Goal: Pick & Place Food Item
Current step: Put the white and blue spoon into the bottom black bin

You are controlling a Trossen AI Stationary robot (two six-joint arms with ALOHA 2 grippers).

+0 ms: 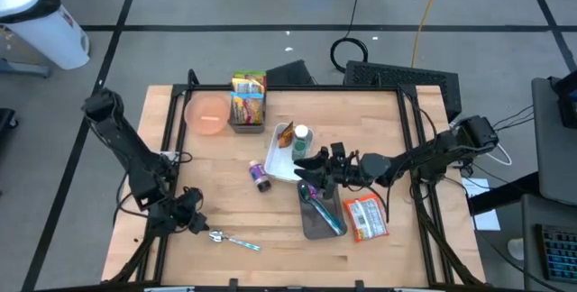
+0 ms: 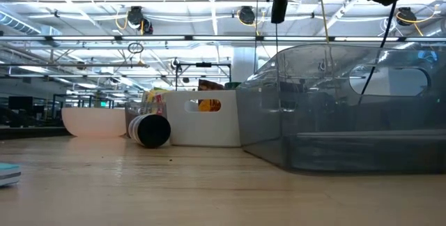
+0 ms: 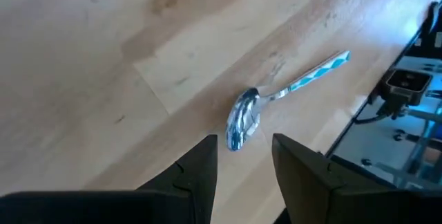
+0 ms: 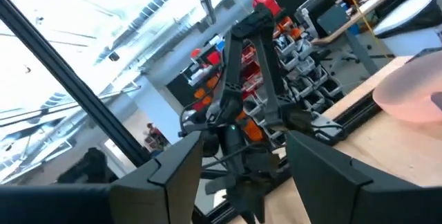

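The right gripper [image 1: 314,168] is held raised above the white tray [image 1: 276,159], jaws parted and empty, presumably poised to pick food there. The left gripper [image 1: 200,223], parted and empty, is moving toward the spoon [image 1: 236,241].

table [image 1: 379,121]: pale wood, smooth, matt | spoon [image 3: 243,117] on it: glossy metal bowl, blue patterned plastic handle | grey bin [image 2: 348,107]: translucent, glossy plastic | white tray [image 2: 202,125] beside bin: matt plastic | snack packet [image 1: 366,219]: shiny foil
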